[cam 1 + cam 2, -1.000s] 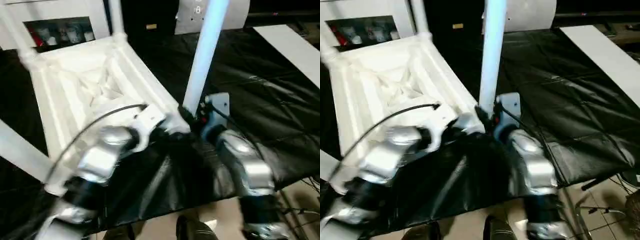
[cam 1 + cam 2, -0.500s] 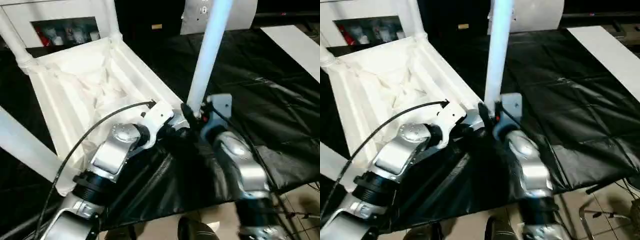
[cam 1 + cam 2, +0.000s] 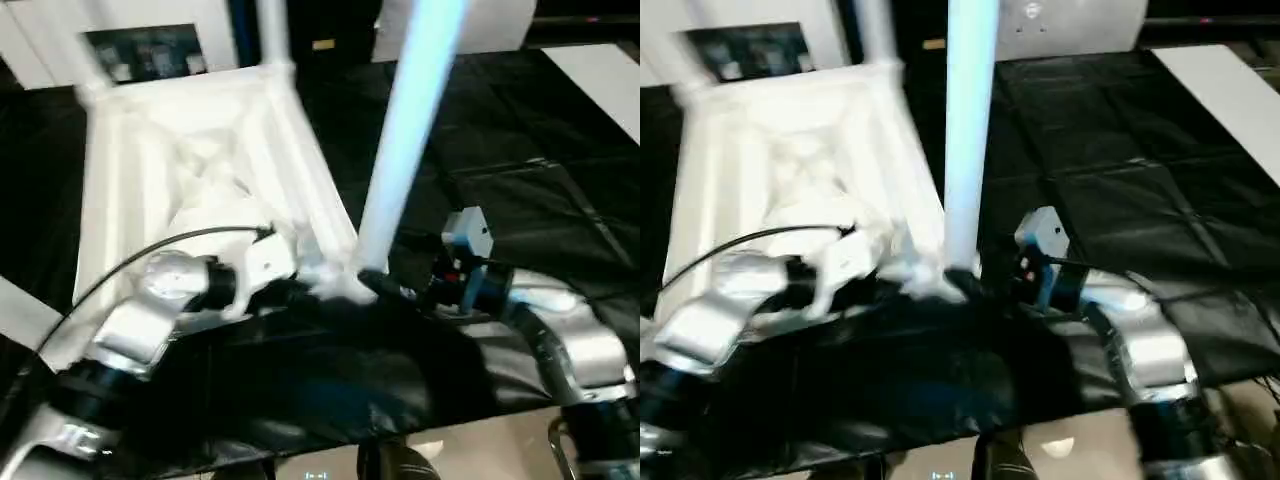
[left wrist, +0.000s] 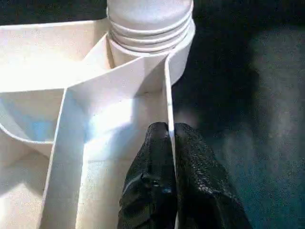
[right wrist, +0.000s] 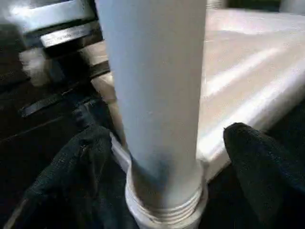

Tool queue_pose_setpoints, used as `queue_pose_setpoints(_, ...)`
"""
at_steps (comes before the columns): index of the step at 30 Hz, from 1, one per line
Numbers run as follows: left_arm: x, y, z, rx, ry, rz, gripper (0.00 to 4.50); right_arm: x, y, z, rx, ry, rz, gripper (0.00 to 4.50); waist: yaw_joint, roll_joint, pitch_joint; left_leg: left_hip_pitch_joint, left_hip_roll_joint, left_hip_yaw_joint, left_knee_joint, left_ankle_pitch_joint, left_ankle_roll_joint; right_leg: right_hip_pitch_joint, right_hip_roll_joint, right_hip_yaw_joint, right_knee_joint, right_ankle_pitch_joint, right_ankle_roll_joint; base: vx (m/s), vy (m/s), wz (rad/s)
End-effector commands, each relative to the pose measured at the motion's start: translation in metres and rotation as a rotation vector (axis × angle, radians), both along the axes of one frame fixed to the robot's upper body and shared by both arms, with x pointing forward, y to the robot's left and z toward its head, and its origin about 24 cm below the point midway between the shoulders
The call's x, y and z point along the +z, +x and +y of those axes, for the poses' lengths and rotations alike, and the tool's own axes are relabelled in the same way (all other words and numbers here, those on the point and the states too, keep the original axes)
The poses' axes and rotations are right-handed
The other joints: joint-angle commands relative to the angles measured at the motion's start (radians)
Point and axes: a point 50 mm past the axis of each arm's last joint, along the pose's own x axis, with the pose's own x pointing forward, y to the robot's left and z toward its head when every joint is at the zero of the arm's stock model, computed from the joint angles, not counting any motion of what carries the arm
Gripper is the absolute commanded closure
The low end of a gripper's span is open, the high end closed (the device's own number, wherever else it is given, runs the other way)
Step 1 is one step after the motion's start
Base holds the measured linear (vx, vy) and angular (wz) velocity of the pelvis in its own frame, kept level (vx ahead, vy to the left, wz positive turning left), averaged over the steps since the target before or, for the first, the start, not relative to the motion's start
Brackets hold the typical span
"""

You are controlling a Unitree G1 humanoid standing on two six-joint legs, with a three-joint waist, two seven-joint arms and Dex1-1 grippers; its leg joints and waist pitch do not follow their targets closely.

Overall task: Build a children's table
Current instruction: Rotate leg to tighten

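the table top (image 3: 190,170) lies upside down on the black sheet (image 3: 540,130), filling the upper left and centre of the left eye view, ribs up. a leg (image 3: 405,140) stands in the near corner socket (image 3: 345,285) at centre frame; other legs rise blurred at the top edge.

the step in hand looks like seating that leg. the left gripper (image 4: 169,143) is pressed together on the top's thin side wall just short of the socket, steadying it. the right gripper (image 5: 164,143) has its fingers (image 5: 259,162) spread either side of the leg's base, clear of it and not pinching.

next, by my reading: if the leg is fully home, the right arm can draw away and go for another leg; if not, it must close on the tube again and press or twist it down while the left holds the top firm. a careless pull-back could knock the leg askew.

the left wrist view shows the ridged collar of the leg sitting in the socket and the wall caught between the fingers, which the eye views blur. the right wrist view shows the gaps beside the tube. the eye views alone give the whole lay of top, sheet and both arms.
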Motion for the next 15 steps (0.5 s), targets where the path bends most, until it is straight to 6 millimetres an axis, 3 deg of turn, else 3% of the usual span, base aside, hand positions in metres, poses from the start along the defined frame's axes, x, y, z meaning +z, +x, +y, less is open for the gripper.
queue_pose_setpoints(1,-0.0140,-0.0165,-0.0053,-0.204,0.046,0.117,4.50,0.0013,-0.0079,0.0017,0.166,-0.012,0.021,0.30,-0.003,-0.007,-0.073,0.014,0.052,-0.006,-0.040,-0.104,0.163,0.058,-0.065,0.053,-0.045,-0.094,-0.276,0.000,0.000,0.00)
queue_pose_setpoints(6,-0.0090,-0.0171,-0.0012,-0.316,0.086,0.133,4.50,0.0001,-0.0129,0.0006,0.317,-0.058,0.052,0.30,0.010,-0.008,-0.068,0.017,0.059,-0.005,-0.043,-0.150,0.133,0.052,-0.071,0.055,-0.049,-0.177,-0.270,0.000,0.000,0.00)
queue_pose_setpoints(9,-0.0063,-0.0177,-0.0028,-0.388,0.106,0.142,4.50,-0.0020,-0.0144,0.0020,0.398,-0.078,0.085,0.58,0.012,-0.012,-0.067,0.018,0.058,-0.006,-0.044,-0.176,0.112,0.051,-0.073,0.057,-0.053,-0.223,-0.261,0.000,0.000,0.00)
queue_pose_setpoints(15,-0.0040,-0.0164,-0.0085,-0.470,0.118,0.138,4.50,-0.0037,-0.0152,0.0076,0.500,-0.080,0.139,1.14,0.015,-0.014,-0.075,0.013,0.059,-0.006,-0.036,-0.105,0.135,0.053,-0.072,0.056,-0.037,-0.106,-0.285,0.000,0.000,0.00)
